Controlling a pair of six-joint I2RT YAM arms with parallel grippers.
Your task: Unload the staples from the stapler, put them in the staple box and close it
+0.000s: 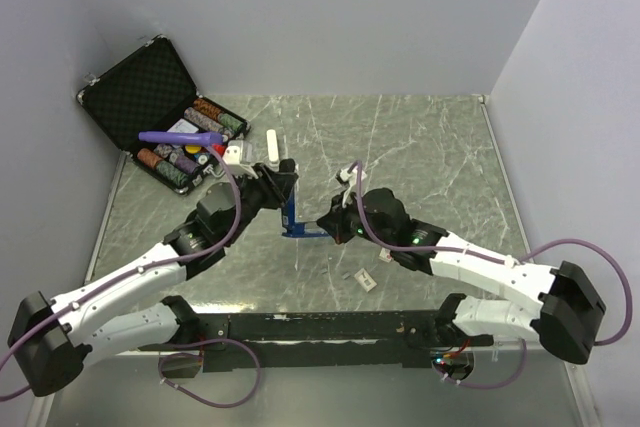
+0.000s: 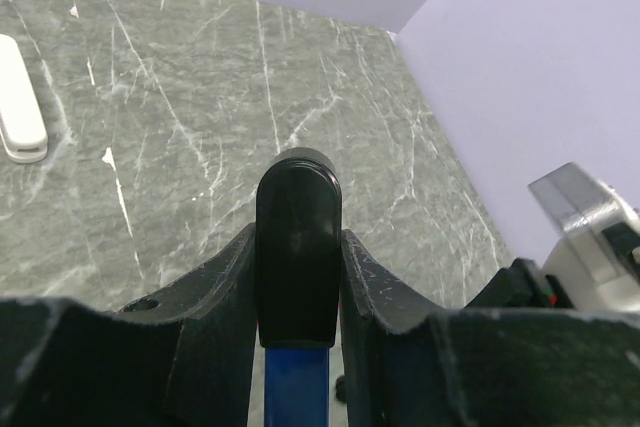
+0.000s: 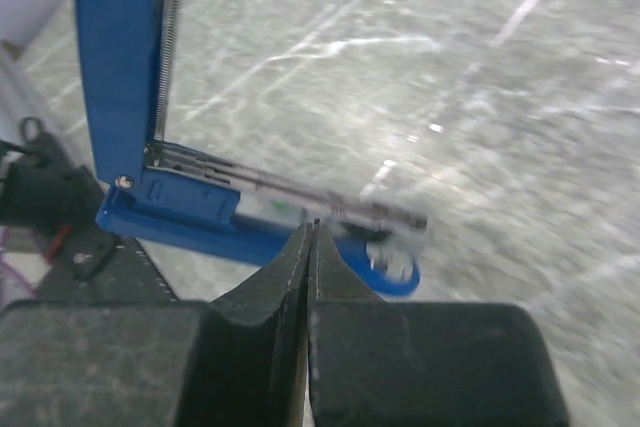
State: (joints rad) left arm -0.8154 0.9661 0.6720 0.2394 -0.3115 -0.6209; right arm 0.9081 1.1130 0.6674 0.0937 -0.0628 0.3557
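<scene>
Stapler (image 1: 291, 215) hinged open, left hand (image 2: 297, 262) clamping its black end; right hand (image 3: 312, 235) pinched shut at magazine (image 3: 290, 190); next, draw staples clear.

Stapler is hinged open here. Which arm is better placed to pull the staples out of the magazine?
Right. The left gripper is clamped on the stapler, holding its upper half raised, so it is occupied. The right gripper is shut and its tips sit right at the exposed magazine rail.
</scene>
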